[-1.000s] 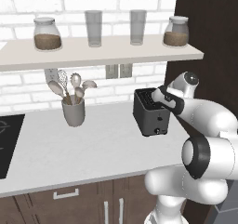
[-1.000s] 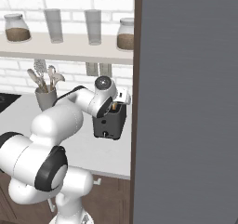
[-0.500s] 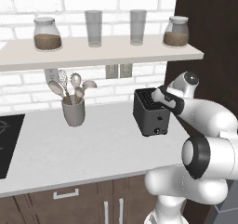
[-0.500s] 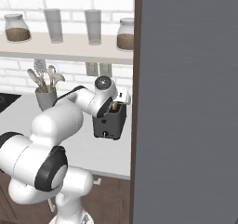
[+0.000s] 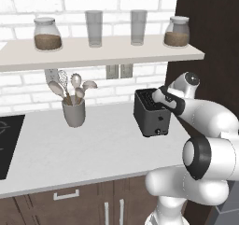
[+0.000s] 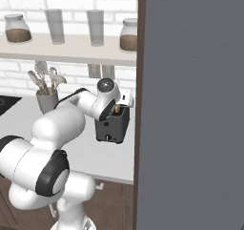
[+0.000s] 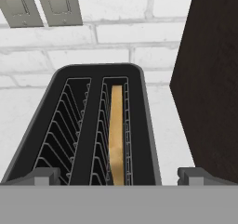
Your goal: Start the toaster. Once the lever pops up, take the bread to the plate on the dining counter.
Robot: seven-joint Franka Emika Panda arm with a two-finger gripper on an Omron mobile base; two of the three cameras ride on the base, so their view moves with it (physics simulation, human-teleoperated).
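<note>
Cup: a grey cup of kitchen spoons (image 5: 73, 111) stands on the left of the pale grey table (image 5: 70, 149).
Toaster: the small black box toaster (image 5: 150, 114) sits on the table, right of the cup.
Bread: the thin tan slice of bread (image 7: 117, 135) stands in the right slot.
Pincer: the white arm's pincer (image 7: 118, 175) hangs just over the toaster, spread wide, pinching nothing.

We see open grey worktop (image 5: 70, 154) left of the boxy black toaster (image 5: 150, 114); a dark wood panel (image 7: 214, 79) stands close at its right, and a white shelf (image 5: 93, 53) overhangs it above
</note>
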